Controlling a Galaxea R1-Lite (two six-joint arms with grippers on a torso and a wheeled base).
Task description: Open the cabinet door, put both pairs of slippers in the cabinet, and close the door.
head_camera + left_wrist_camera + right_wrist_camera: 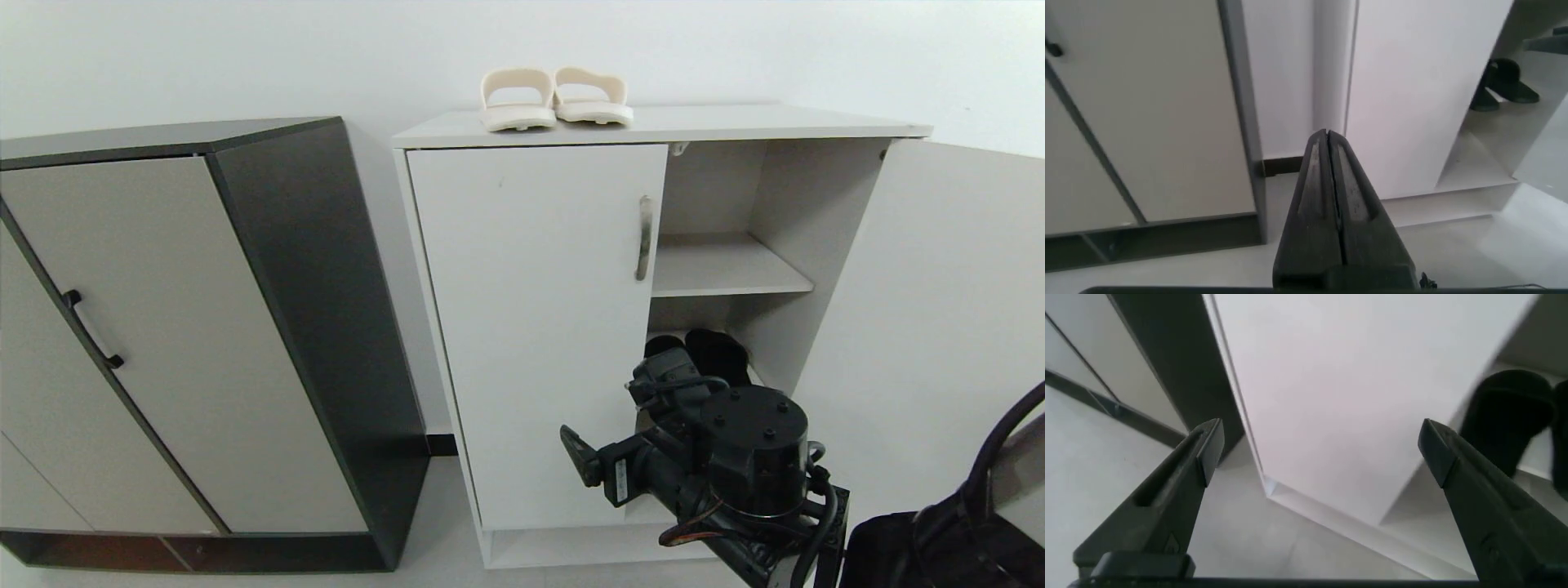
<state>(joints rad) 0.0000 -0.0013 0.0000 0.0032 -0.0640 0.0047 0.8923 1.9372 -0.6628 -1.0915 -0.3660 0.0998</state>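
Collision with the white cabinet (735, 122) top edge is the likely fault, because the cream slippers (555, 100) sit high on it, close to the wall, and a low approach would strike the panel or push them back. Right gripper (1321, 433) is spread wide and empty; left gripper (1327, 137) is pressed closed on nothing. Black slippers (709, 353) lie on the cabinet's lower shelf beside the closed left door (535, 327).

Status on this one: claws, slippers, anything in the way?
Left claw shut, empty. Right claw open, empty. Black slippers inside cabinet; beige slippers on top; door open. Nothing blocking the opening.
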